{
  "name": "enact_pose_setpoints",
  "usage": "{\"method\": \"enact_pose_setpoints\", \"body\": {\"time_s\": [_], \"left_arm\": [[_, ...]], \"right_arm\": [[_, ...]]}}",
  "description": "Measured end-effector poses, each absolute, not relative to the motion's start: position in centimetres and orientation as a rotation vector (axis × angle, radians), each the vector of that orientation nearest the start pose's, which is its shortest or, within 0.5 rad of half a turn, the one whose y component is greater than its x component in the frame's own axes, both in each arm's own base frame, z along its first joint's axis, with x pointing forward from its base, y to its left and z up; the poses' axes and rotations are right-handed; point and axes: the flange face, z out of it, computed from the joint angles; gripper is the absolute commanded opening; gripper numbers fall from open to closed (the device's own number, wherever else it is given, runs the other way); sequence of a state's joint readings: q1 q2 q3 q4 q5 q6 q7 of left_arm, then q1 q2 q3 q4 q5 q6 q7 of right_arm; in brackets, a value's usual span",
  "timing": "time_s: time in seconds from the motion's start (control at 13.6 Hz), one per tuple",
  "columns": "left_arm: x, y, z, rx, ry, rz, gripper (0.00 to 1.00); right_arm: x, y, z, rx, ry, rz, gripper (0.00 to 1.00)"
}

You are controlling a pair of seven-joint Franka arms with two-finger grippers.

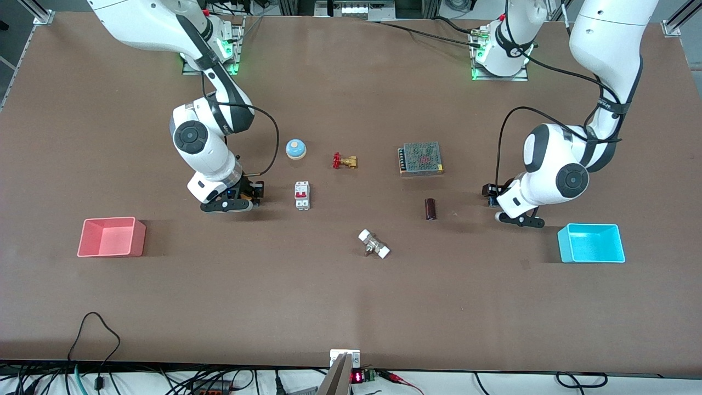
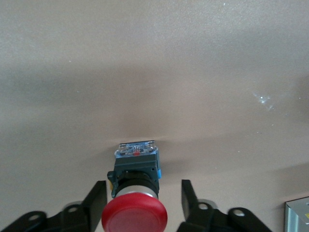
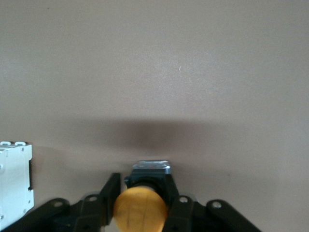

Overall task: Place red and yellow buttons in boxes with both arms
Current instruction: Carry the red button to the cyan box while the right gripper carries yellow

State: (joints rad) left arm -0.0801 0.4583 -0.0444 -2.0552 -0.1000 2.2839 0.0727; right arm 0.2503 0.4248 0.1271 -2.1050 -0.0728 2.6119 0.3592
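The red button (image 2: 135, 212) stands on the table between the fingers of my left gripper (image 2: 144, 186), which is open with a gap on each side. In the front view my left gripper (image 1: 521, 220) is low over the table beside the cyan box (image 1: 565, 245). My right gripper (image 3: 142, 180) is closing on the black base of the yellow button (image 3: 141, 210). In the front view my right gripper (image 1: 227, 206) is low over the table between the pink box (image 1: 138, 240) and a white circuit breaker (image 1: 302, 195). Both buttons are hidden under the hands in the front view. Both boxes are empty.
A blue and white dome, a brass valve with a red handle (image 1: 345, 161), a mesh-topped power supply (image 1: 420, 158), a dark cylinder (image 1: 431, 209) and a white-ended fitting (image 1: 374, 244) lie mid-table. The breaker (image 3: 14, 179) shows beside my right gripper.
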Motion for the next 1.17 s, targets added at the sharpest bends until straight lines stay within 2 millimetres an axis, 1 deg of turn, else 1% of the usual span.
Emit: {"method": "enact_pose_setpoints", "body": {"time_s": [0.15,0.37,0.44,0.51,0.59,0.66,0.73,0.81,0.88,0.95,1.03,1.1,1.17], "left_arm": [[56.4,-7.3,19.4,-3.198,0.194,0.357,0.36],[56.7,-7.3,19.7,-3.201,0.193,0.321,0.34],[57.1,-7.2,20.2,-3.204,0.189,0.296,0.34],[57.7,-6.7,21.5,-3.208,0.171,0.254,0.34],[58.5,-5.4,23.6,-3.211,0.136,0.206,0.34],[59.2,-3.2,25.8,-3.213,0.080,0.180,0.34],[59.7,-0.3,28.1,-3.214,0.009,0.181,0.34],[59.8,2.8,30.0,-3.216,-0.062,0.190,0.34],[60.0,5.6,31.5,-3.216,-0.116,0.186,0.34],[60.2,7.9,32.5,-3.205,-0.144,0.167,0.34],[60.5,9.5,33.2,-3.184,-0.151,0.144,0.34],[61.0,10.5,33.8,-3.163,-0.149,0.123,0.34],[61.6,11.2,34.1,-3.146,-0.145,0.104,0.34]], "right_arm": [[54.8,21.8,22.2,-3.099,-0.128,-0.119,0.30],[55.3,21.2,22.4,-3.098,-0.145,-0.133,0.30],[56.0,20.8,23.2,-3.095,-0.159,-0.155,0.30],[56.9,19.9,24.6,-3.097,-0.168,-0.171,0.30],[57.9,18.7,26.8,-3.108,-0.185,-0.166,0.30],[58.9,17.0,29.6,-3.124,-0.215,-0.147,0.30],[59.9,14.8,33.0,-3.138,-0.252,-0.135,0.30],[60.7,12.0,36.4,-3.144,-0.287,-0.130,0.30],[61.2,8.9,39.1,-3.134,-0.302,-0.133,0.30],[61.7,5.9,41.1,-3.114,-0.307,-0.143,0.30],[62.1,3.1,42.3,-3.104,-0.311,-0.155,0.30],[62.4,0.7,42.7,-3.102,-0.317,-0.160,0.30],[62.7,-1.4,42.6,-3.103,-0.326,-0.158,0.30]]}}
